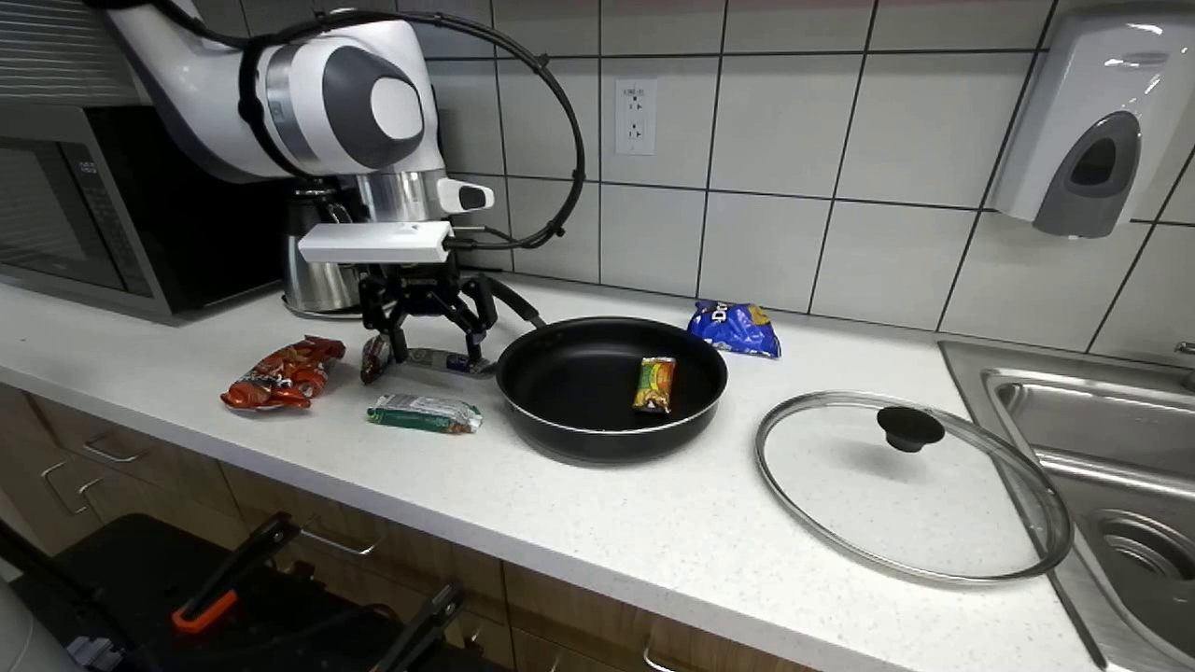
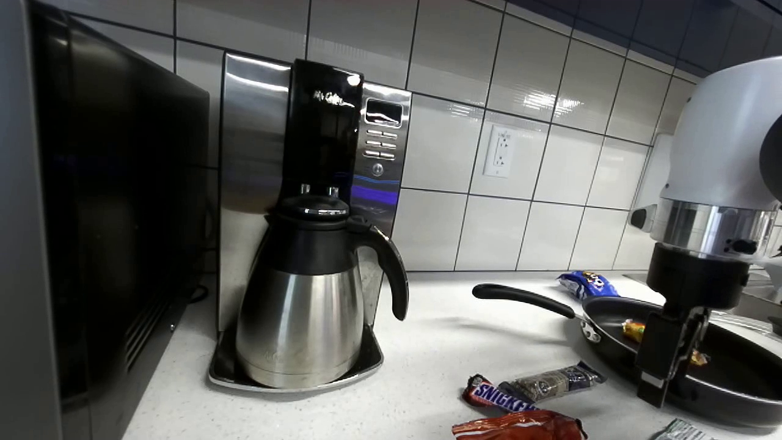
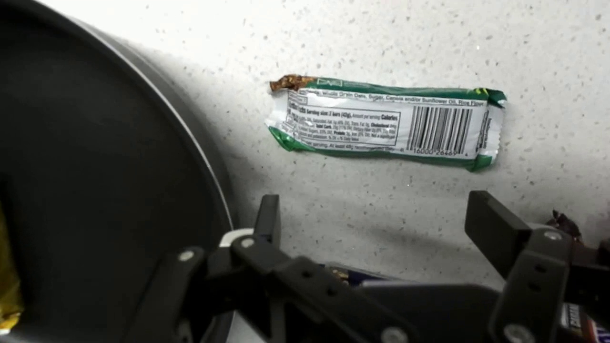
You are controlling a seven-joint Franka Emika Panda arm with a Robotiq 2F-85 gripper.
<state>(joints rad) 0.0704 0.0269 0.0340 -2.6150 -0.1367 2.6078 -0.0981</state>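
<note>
My gripper (image 1: 438,355) stands open with nothing between its fingers, low over the counter, left of the black frying pan (image 1: 569,369) in an exterior view. In the wrist view a green and white bar wrapper (image 3: 362,124) lies flat, beyond the open fingertips and apart from them. A dark blue and clear bar wrapper (image 2: 553,382) rests close behind the gripper; the gripper mostly covers it in the wrist view. Beside it lies a Snickers bar (image 2: 498,394). A crumpled red-orange bag (image 1: 285,375) sits farther left. Inside the pan is a yellow and red packet (image 1: 654,385).
A blue chip bag (image 1: 733,329) lies behind the pan near the tiled wall. The glass lid (image 1: 907,429) rests between pan and sink (image 1: 971,373). A microwave (image 1: 84,205) and a coffee maker with a steel carafe (image 2: 299,324) stand at the opposite end. The pan handle (image 2: 522,296) points toward the carafe.
</note>
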